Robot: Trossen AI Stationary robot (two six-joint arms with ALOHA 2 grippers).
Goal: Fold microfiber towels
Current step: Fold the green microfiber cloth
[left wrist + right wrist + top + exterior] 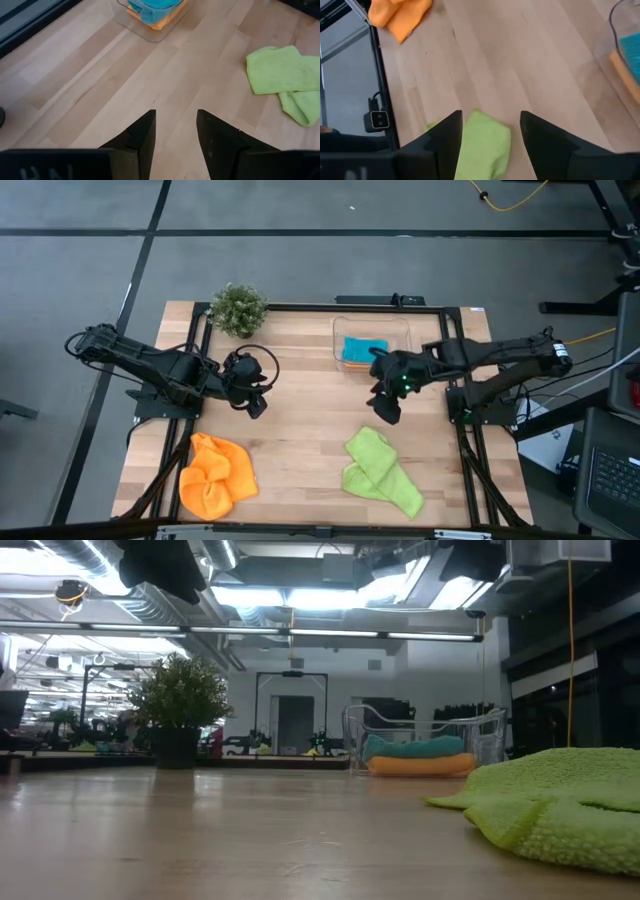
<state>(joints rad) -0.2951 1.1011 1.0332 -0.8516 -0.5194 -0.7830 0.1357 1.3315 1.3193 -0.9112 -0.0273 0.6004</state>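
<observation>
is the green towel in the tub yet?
No, the green towel lies crumpled on the table, well short of the tub, which holds only a blue towel over an orange one.

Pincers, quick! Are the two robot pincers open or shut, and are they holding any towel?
Left pincer: open, holding nothing, above bare table.
Right pincer: open, holding nothing, above the green towel.

You see a crumpled orange towel (215, 476) at the tabletop's near left, a rumpled lime green towel (381, 471) near right, and folded teal towel (364, 349) atop a second orange towel (420, 767) in the tub.
</observation>
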